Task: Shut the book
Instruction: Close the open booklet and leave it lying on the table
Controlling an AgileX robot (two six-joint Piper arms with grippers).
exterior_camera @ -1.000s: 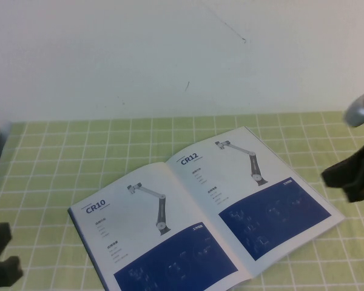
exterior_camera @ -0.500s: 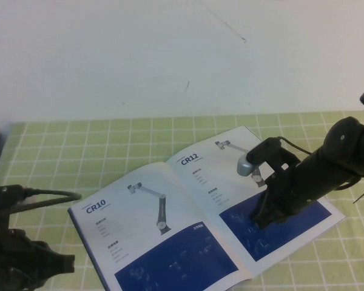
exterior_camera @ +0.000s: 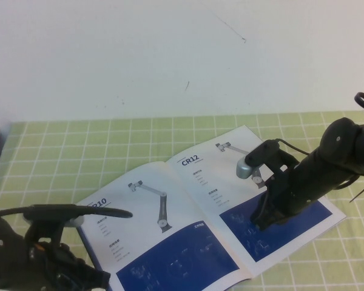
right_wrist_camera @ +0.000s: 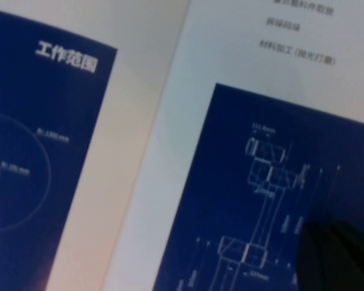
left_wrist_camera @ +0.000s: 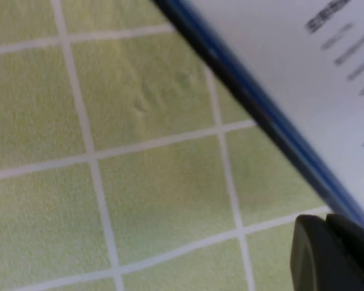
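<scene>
Resting on the book's right page, right gripper; left gripper, beside the left edge, should slip beneath it; whether either is spread cannot be told.

Bright, even, soft light with faint shadows; both wrist views are blurred

A robotics lab bench: green grid-lined mat before a bare white wall, left gripper near left, right gripper over an open robot-arm catalogue at right.
</scene>
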